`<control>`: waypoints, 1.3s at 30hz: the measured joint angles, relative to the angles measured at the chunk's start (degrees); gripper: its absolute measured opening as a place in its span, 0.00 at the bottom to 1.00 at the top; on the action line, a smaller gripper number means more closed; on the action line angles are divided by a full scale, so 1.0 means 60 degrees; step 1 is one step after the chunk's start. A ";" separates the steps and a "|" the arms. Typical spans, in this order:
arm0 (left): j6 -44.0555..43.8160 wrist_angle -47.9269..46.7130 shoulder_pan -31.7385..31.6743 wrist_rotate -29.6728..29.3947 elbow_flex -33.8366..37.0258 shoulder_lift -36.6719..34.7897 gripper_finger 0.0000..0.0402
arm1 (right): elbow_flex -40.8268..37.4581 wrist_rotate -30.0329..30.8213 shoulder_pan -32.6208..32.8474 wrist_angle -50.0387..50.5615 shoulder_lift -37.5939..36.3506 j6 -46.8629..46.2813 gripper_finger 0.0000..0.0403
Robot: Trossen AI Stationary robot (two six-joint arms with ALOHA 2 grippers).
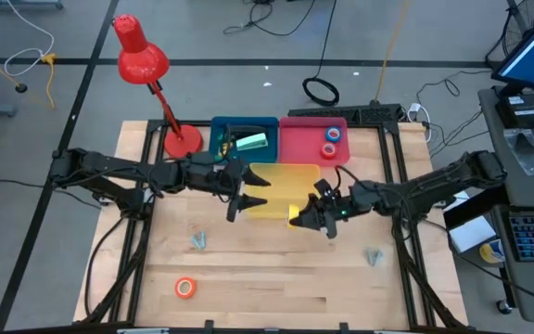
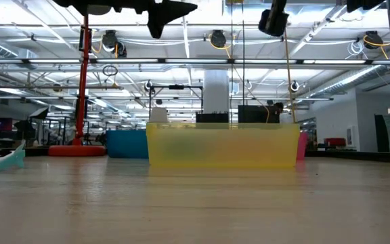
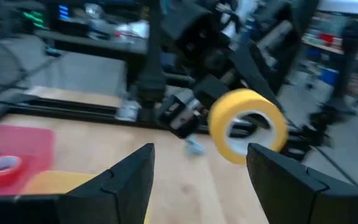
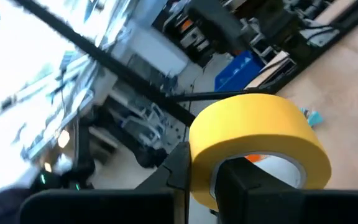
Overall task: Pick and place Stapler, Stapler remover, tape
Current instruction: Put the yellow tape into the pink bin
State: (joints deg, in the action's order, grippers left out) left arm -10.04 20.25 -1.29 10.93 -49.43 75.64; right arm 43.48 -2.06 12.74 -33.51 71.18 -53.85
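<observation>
My right gripper (image 1: 302, 217) is shut on a yellow tape roll (image 4: 260, 140), held in the air at the near right corner of the yellow bin (image 1: 281, 176). My left gripper (image 1: 241, 192) stands open and holds nothing, above that bin's left edge, facing the roll (image 3: 247, 124). A green stapler (image 1: 251, 141) lies in the blue bin (image 1: 221, 130). Red tape (image 1: 328, 149) and blue tape (image 1: 333, 134) lie in the pink bin (image 1: 295, 144). An orange roll (image 1: 185, 288) lies flat on the table near the front. Two grey staple removers (image 1: 199, 241) (image 1: 374, 255) lie on the wood. My right gripper pinches the yellow roll's ring wall (image 4: 205, 163), with one finger (image 4: 238, 183) inside the centre hole and the other (image 4: 174, 174) on the outer face. It comes about level from the table's right side. The roll is lifted clear of table and bin.
A red desk lamp (image 1: 142, 60) stands at the far left corner on its round base (image 1: 182, 142). The three bins sit along the far middle. Bare wood lies between the removers and toward the front right.
</observation>
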 joint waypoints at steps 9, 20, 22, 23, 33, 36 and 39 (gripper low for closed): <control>-0.0018 0.0190 0.0062 -0.0968 0.0000 0.0000 0.63 | 0.0000 -0.0693 -0.1138 -0.0035 0.0002 0.1563 0.08; 0.0295 0.0170 0.0239 -0.2228 0.0000 0.0000 0.63 | 0.0004 -0.2182 -0.1855 -0.2244 0.0812 0.1644 0.08; 0.0210 0.0173 0.0236 -0.2257 0.0000 0.0000 0.63 | 0.0007 -0.2481 -0.1975 -0.2591 0.0881 0.1701 0.08; 0.0159 0.0178 0.0236 -0.2261 0.0000 0.0000 0.63 | 0.0007 -0.2660 -0.2028 -0.2711 0.0896 0.1715 0.08; -0.0411 0.0238 0.0236 -0.2259 0.0000 0.0015 0.63 | 0.0008 -0.2911 -0.2321 -0.2294 0.1058 0.1849 0.08; -0.0526 0.0450 0.0228 -0.2282 -0.0004 0.0271 0.63 | 0.0001 -0.2931 -0.2314 -0.2487 0.1358 0.1661 0.08; -0.0671 0.0650 0.0228 -0.2262 -0.0049 0.0644 0.63 | 0.0032 -0.2943 -0.2317 -0.2932 0.1643 0.1501 0.08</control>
State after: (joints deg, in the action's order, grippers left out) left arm -14.07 24.15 0.08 -2.64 -49.72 79.50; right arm 43.68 -19.71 -1.17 -51.10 81.04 -44.85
